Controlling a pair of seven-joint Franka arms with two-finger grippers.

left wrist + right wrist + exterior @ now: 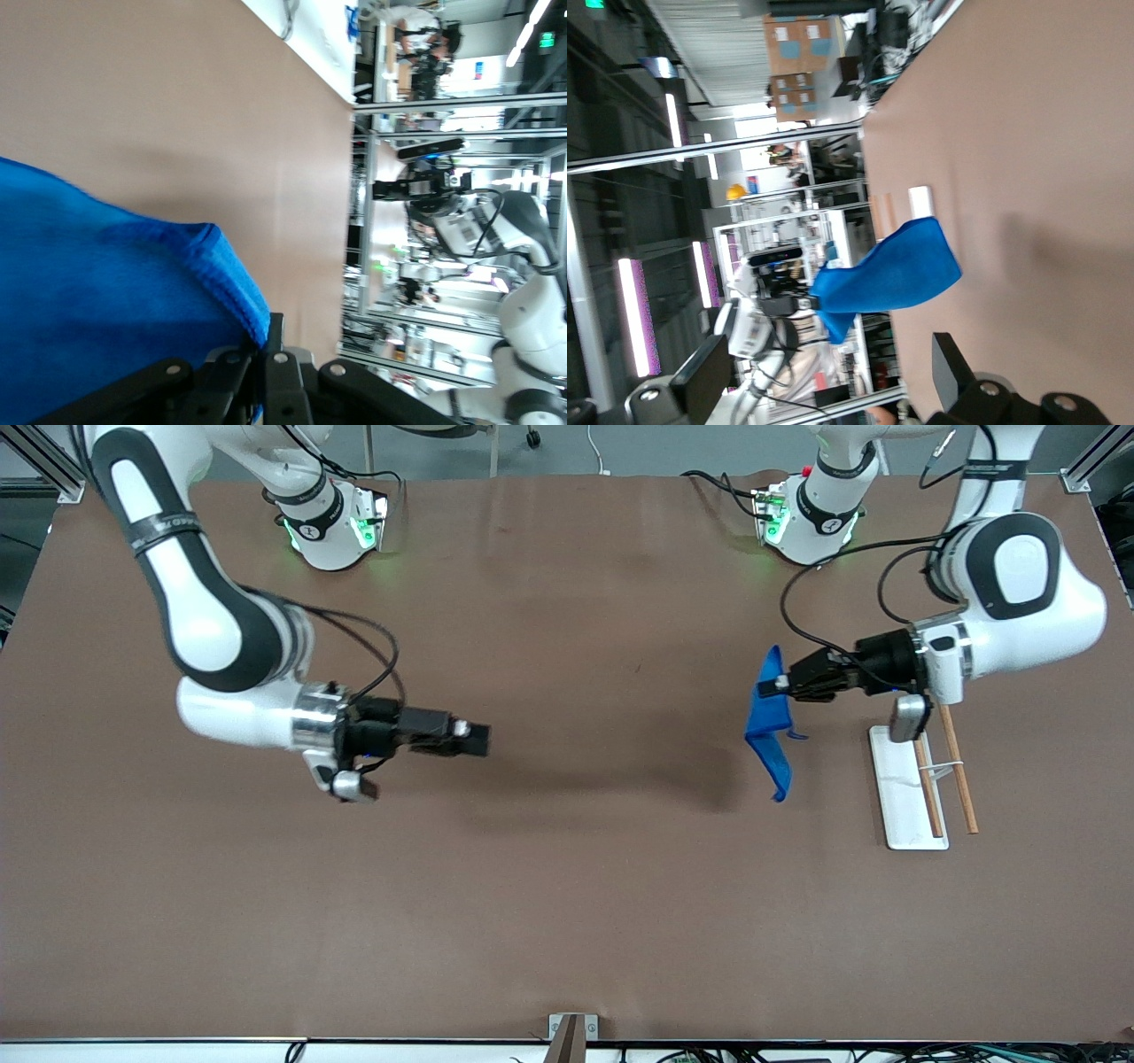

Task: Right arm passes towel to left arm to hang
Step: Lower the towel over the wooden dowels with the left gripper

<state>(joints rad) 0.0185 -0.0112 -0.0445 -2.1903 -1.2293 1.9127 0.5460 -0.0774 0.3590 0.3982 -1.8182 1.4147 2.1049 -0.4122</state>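
Both grippers hang above the table [567,921]: the left gripper [781,683] pinches the towel [770,722] by its upper edge, the right gripper [483,740] gapes empty, well apart from it. Only the left wrist view shows the cloth's plush blue weave and stitched hem; the front view shows it draped down beside the white rack [904,788]. Each arm reaches level toward the table's middle
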